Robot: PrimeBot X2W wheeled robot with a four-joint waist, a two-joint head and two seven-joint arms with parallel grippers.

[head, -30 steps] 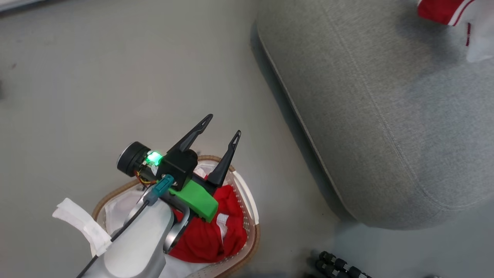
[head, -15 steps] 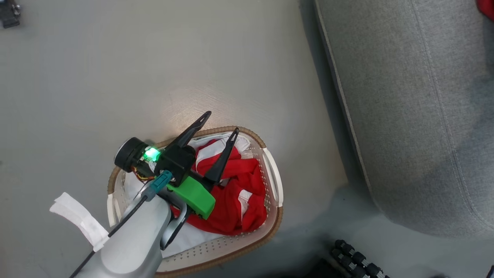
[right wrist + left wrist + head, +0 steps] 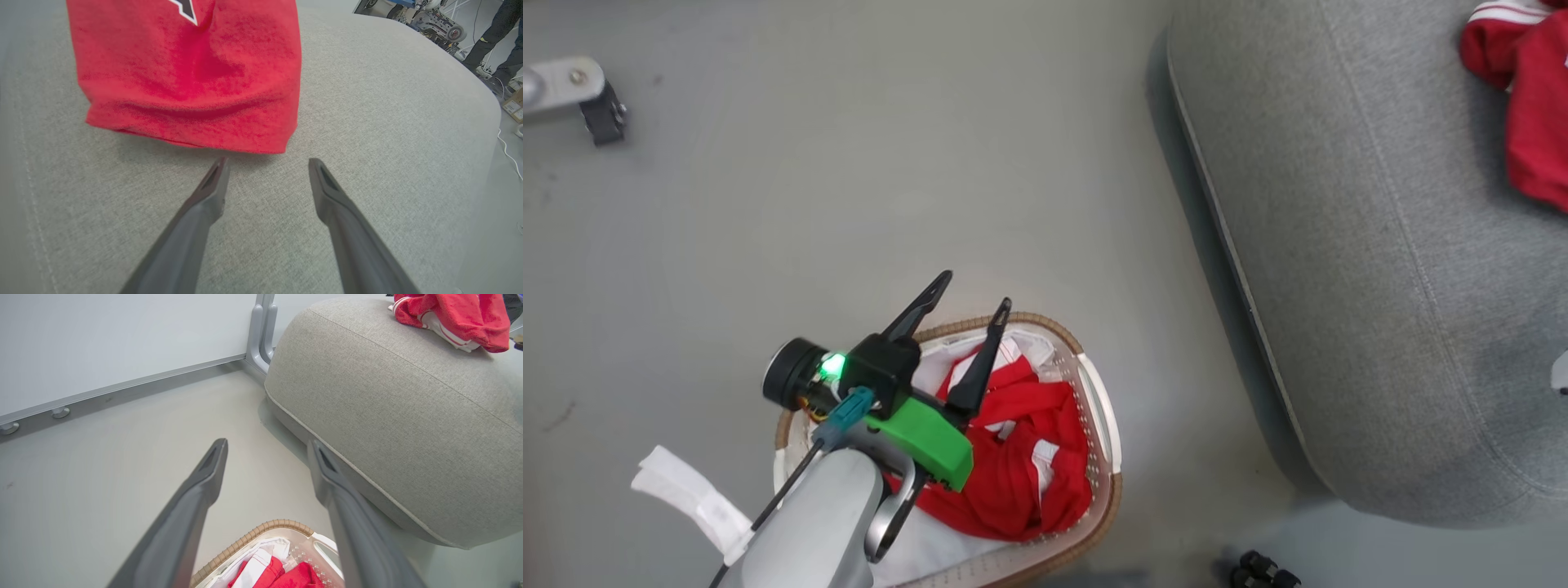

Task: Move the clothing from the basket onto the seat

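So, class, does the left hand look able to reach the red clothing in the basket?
Probably yes: the left hand hangs open over the basket, and nothing covers the red clothing inside.

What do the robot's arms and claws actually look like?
The left gripper has two long, tapering black fingers on a black block with a green light, a bright green plastic piece and a teal connector on a black cable. Its forearm is smooth pale grey with white tape. The right gripper has matching fingers.

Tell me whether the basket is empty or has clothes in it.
Not empty: red clothing lies bunched on the white liner inside the basket, by the open left pincer.
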